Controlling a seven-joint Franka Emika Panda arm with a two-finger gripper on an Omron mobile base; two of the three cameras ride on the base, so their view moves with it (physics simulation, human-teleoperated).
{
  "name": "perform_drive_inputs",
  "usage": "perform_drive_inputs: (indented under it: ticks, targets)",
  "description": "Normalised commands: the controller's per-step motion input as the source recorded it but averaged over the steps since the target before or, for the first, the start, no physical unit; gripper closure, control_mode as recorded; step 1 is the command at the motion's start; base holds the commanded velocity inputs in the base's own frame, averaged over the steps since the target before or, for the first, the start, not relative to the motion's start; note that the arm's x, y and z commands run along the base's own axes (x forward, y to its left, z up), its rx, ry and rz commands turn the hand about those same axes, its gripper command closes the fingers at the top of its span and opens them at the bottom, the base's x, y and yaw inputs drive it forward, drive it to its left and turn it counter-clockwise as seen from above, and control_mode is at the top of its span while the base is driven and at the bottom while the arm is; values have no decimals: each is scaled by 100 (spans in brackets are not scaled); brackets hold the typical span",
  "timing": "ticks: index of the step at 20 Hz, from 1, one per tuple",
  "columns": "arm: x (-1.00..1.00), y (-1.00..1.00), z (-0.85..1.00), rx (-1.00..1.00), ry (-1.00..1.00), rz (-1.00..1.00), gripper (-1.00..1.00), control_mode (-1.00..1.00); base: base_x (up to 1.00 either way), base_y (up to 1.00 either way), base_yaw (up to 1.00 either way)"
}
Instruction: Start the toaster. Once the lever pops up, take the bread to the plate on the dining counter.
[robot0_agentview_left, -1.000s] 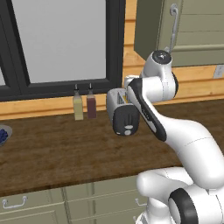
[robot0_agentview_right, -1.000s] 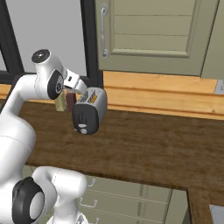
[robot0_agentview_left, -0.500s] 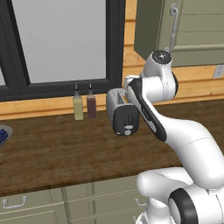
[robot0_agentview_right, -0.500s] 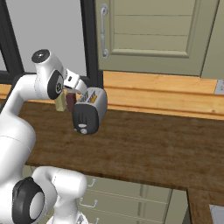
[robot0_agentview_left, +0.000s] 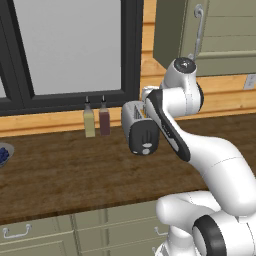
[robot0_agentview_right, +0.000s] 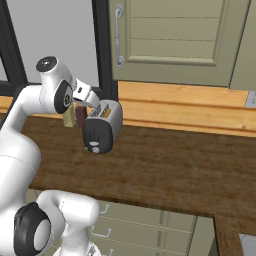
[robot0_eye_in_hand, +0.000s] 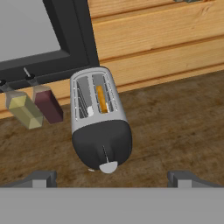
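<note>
Hovering wide-open fingers (robot0_eye_in_hand: 111, 178) above toaster (robot0_eye_in_hand: 99, 123), empty.

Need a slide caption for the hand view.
Open gripper above the toaster, bread in one slot, two bottles beside it.

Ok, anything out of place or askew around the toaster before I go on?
Nothing stands out. The toaster sits upright on the counter, bread down in one slot, two bottles standing beside it.
</note>
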Motion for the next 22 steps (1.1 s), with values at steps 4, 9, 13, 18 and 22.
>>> perform_drive_inputs:
  ticks: [4, 9, 13, 18, 22]
  targets:
    - [0, 0, 0, 0, 0, 0, -100, -100, 0, 0, 0]
    - [0, 0, 0, 0, 0, 0, -100, -100, 0, 0, 0]
    - [0, 0, 0, 0, 0, 0, -100, -100, 0, 0, 0]
    - [0, 0, 0, 0, 0, 0, -100, -100, 0, 0, 0]
    - [0, 0, 0, 0, 0, 0, -100, -100, 0, 0, 0]
